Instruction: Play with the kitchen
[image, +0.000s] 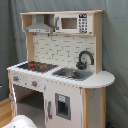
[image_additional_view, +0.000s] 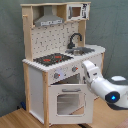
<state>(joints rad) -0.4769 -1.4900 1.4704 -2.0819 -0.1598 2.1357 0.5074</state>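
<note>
Arm of white plastic (image_additional_view: 102, 85) reaches in from the second exterior view's right toward the front of the tall white and light-wood toy kitchen (image_additional_view: 60, 65), which stands on a wooden floor (image_additional_view: 20, 119) before a grey curtain backdrop (image: 115, 40) in both exterior views; the end effector sits at the arm's far end beside the knob panel just above the windowed oven door (image_additional_view: 66, 100), and whether it is released or clenched cannot be told. On the worktop (image: 100, 78), the black stovetop with red rings (image: 36, 65) lies to the first exterior view's left of the sink (image: 72, 74), with the curved black faucet (image: 85, 59) rising behind the basin. Above the tiled back wall hang the grey hood (image: 40, 27) and, beside it, the small microwave (image: 72, 23). In the first exterior view a rounded white part of the robot (image: 19, 122) shows at the bottom edge
</note>
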